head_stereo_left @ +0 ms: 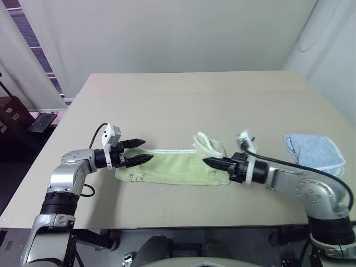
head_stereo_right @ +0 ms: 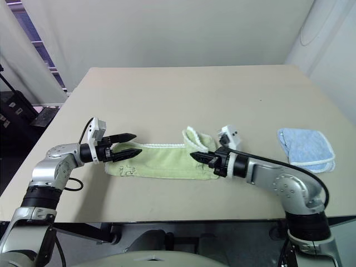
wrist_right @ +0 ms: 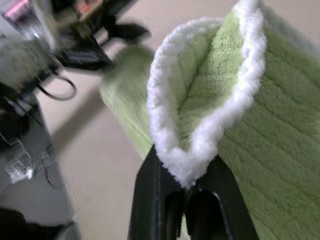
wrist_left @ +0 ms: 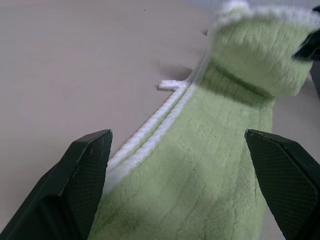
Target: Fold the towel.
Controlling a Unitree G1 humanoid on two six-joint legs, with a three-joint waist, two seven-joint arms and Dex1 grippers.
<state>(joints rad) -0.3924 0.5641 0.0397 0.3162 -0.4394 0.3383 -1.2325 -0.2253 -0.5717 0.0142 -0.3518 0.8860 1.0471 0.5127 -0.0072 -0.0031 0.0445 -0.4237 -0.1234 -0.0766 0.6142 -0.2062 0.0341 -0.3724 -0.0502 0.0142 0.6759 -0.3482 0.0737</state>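
Right now I've got the right gripper (wrist_right: 187, 187) pinched on the green towel's (head_stereo_left: 172, 167) lifted white-edged end, left gripper (head_stereo_left: 139, 151) spread wide over its opposite end (blue cloth (head_stereo_left: 314, 150) lies beyond the lifted end).

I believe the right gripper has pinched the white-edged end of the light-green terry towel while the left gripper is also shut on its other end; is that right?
Not quite. The right gripper is shut on the white-edged end of the light-green terry towel, but the left gripper is open, its fingers spread over the towel's other end, as the left wrist view shows.
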